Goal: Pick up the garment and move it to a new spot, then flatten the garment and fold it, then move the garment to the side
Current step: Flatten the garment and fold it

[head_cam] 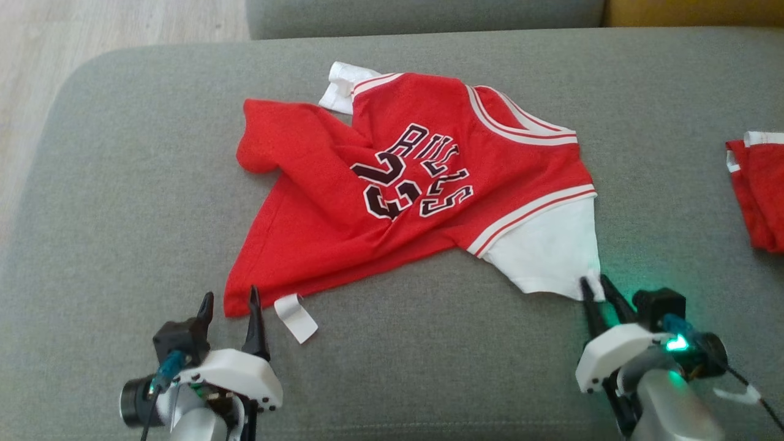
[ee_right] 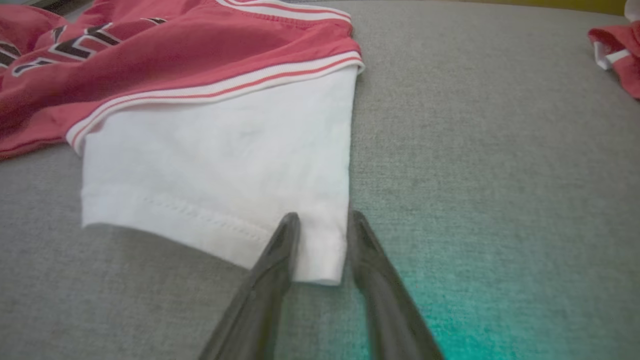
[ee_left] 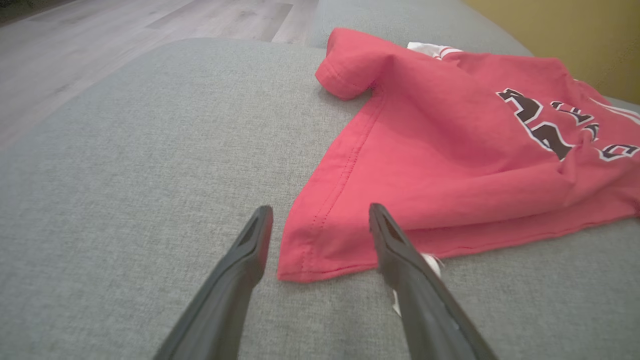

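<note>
From the head view, the garment [head_cam: 306, 202], a red jersey with white sleeves, lies rumpled in the middle of the grey cushion [head_cam: 122, 184], and a white label [head_cam: 296, 317] pokes out from under its near hem. The left gripper [head_cam: 229, 295] sits at the near left hem corner. The right gripper [head_cam: 595, 282] meets the tip of the white sleeve [head_cam: 551, 251]. A second red garment [head_cam: 756, 190] lies well apart at the right edge.

The left wrist view shows the left gripper [ee_left: 320, 210] spread wide, its fingers straddling the hem corner of the garment [ee_left: 450, 165] without closing on it.

In the right wrist view the right gripper [ee_right: 324, 217] is drawn narrow, with the corner of the sleeve [ee_right: 225, 165] between its fingers. I cannot tell whether they actually pinch the cloth.
</note>
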{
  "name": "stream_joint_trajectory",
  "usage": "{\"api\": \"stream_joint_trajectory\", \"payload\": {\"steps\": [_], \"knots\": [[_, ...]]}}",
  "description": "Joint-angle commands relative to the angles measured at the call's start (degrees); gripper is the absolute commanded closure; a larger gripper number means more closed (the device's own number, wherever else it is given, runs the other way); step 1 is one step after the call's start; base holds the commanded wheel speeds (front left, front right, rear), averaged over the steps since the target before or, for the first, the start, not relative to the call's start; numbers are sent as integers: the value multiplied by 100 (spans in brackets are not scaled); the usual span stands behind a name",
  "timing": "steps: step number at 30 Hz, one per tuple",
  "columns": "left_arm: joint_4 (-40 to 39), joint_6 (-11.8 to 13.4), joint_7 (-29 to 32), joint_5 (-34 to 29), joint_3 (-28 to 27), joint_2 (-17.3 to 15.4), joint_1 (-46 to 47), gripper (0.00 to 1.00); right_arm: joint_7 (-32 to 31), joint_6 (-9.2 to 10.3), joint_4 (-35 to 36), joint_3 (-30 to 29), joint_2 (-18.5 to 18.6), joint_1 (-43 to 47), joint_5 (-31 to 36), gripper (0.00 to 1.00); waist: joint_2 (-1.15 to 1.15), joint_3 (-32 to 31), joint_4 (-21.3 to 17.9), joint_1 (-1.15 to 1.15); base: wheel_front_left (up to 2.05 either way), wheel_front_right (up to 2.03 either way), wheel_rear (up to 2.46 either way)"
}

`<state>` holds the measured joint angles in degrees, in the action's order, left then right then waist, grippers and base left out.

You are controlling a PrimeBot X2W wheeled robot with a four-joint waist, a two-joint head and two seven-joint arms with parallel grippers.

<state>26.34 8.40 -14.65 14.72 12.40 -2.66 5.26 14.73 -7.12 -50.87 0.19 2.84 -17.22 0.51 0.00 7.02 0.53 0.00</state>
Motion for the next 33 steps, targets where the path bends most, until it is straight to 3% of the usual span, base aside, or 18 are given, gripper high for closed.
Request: {"api": "stream_joint_trajectory", "payload": {"steps": [1,7,15,25,32,33], "knots": [[-137,6,-35,27,-163,-22,260,0,-15,-36,-161,92,4,-214,80,100,0,37,4,0,0,0,0],[-133,48,-35,120,-196,-22,267,0,9,-36,-397,-248,9,-386,136,100,0,51,-94,0,0,0,0],[41,34,-35,519,-114,-22,160,0,25,-36,36,-667,162,-481,384,100,0,-10,-344,0,0,0,0],[698,-132,-35,1057,61,-22,227,0,26,-36,405,-663,116,-413,386,100,0,29,-553,0,0,0,0],[953,-129,-35,1100,142,-22,374,1,27,-36,604,-481,72,-492,284,100,0,109,-641,0,0,0,0],[1022,-159,-35,1070,187,-22,395,50,27,-36,625,-458,70,-502,266,100,0,105,-645,0,0,0,0]]}}
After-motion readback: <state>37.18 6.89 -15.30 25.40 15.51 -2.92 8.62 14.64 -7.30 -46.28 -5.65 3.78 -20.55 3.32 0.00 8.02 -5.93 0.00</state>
